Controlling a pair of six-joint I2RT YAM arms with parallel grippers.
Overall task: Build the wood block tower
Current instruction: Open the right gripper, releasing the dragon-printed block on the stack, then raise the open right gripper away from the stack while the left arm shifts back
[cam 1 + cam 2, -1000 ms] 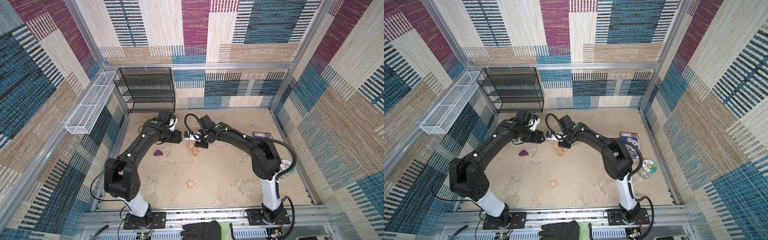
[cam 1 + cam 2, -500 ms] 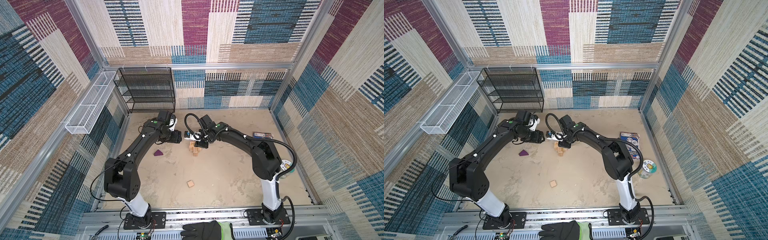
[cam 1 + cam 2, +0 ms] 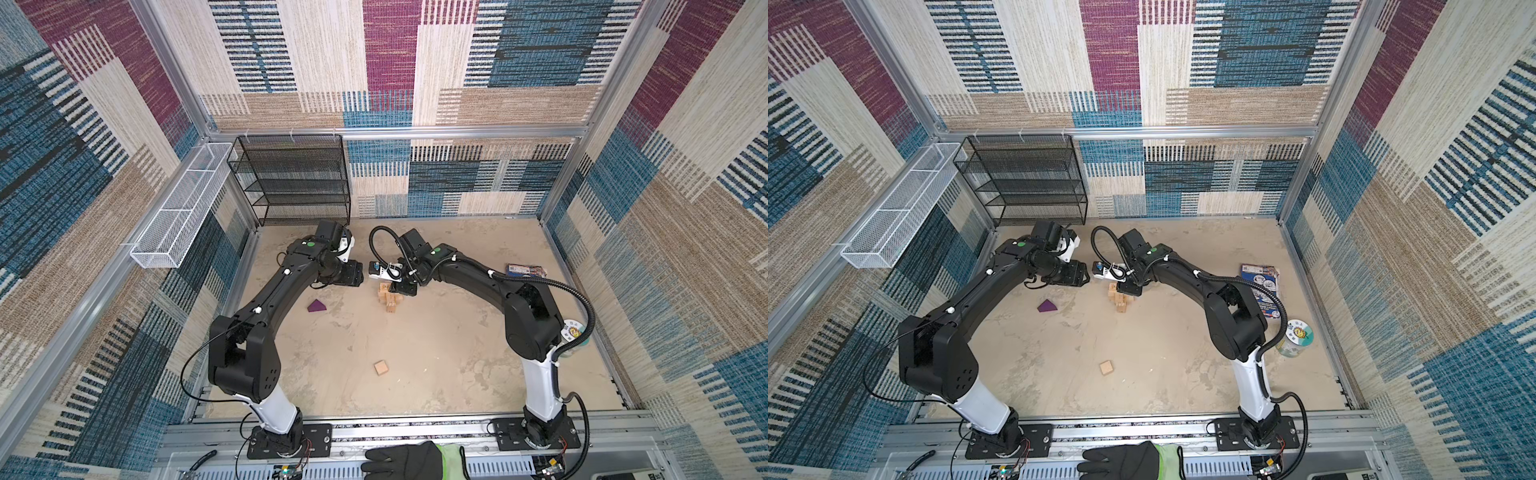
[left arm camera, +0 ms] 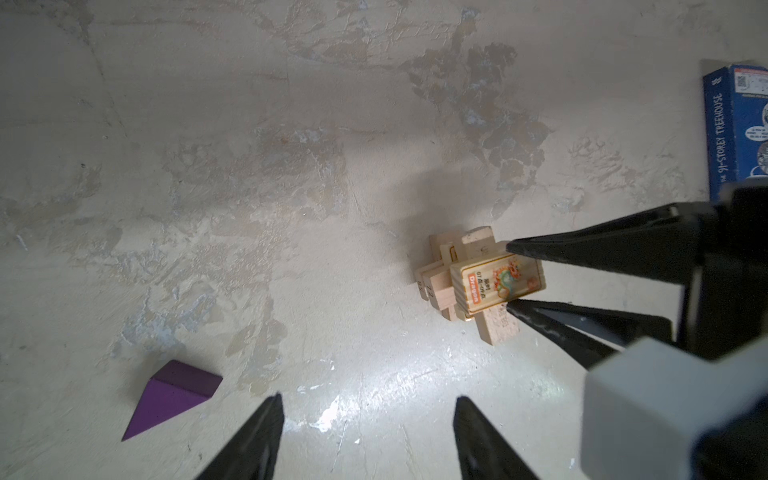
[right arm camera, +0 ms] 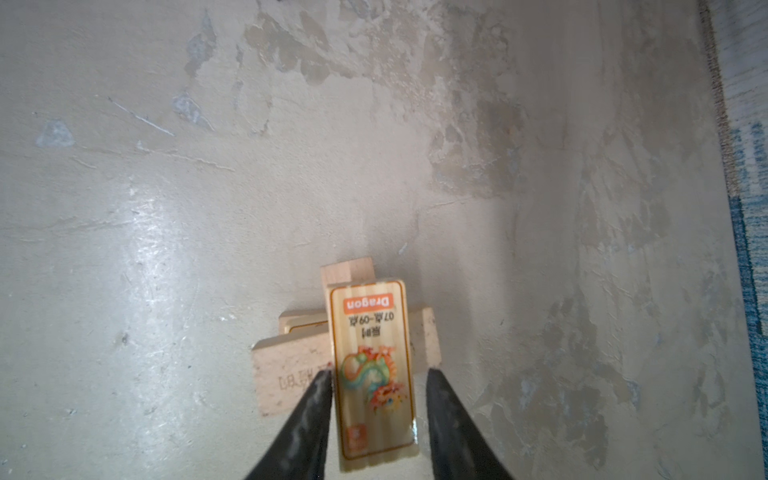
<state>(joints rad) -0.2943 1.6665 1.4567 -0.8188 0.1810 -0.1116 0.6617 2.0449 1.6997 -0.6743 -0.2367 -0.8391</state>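
Wooden tower (image 3: 388, 297) unchanged, arms static

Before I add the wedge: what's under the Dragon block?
The Dragon block lies crosswise over pale blocks of the tower; the lowest layers are covered.

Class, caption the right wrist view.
Right hand straddling the Dragon block atop the crosswise tower.
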